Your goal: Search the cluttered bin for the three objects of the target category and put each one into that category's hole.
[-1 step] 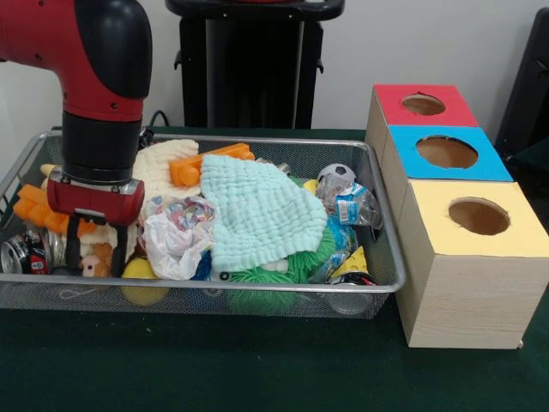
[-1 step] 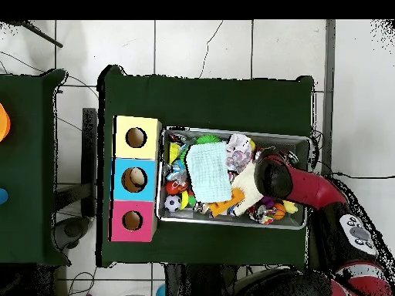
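Over the bin's [image 1: 384, 257] left end we see the pincer [image 1: 94, 249] lowered into clutter; it is open

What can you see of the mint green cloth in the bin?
The mint green cloth looks like soft, waffle-textured fabric, crumpled and draped over the middle of the pile in the wire mesh bin. It is the topmost item there. It partly covers a green spiky toy below and lies against an orange plastic piece and a cream knitted cloth. The gripper is not touching it.
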`<state>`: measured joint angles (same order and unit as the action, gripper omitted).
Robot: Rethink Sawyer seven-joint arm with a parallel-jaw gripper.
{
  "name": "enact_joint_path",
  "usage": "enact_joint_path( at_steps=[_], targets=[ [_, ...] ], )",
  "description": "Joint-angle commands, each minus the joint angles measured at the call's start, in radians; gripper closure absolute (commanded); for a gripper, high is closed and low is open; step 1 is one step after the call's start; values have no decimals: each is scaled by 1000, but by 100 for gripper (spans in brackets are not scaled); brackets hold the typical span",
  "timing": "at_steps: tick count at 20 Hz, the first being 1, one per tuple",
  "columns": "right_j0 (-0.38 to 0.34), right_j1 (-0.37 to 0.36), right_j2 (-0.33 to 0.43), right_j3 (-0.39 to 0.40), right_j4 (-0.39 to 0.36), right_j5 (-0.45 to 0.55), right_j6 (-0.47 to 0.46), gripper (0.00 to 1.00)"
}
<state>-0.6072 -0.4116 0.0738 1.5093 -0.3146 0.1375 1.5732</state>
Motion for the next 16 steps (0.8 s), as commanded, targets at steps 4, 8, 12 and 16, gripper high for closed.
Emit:
enact_joint_path(
  at_steps=[4, 8, 12, 16],
  targets=[
    [3, 8, 44, 142, -10, 64, 108, 0],
    [6, 10, 40, 140, -10, 65, 107, 0],
    [0, 18, 42, 137, -19, 60, 96, 0],
    [-15, 32, 50, 132, -33, 49, 77, 0]
  ],
)
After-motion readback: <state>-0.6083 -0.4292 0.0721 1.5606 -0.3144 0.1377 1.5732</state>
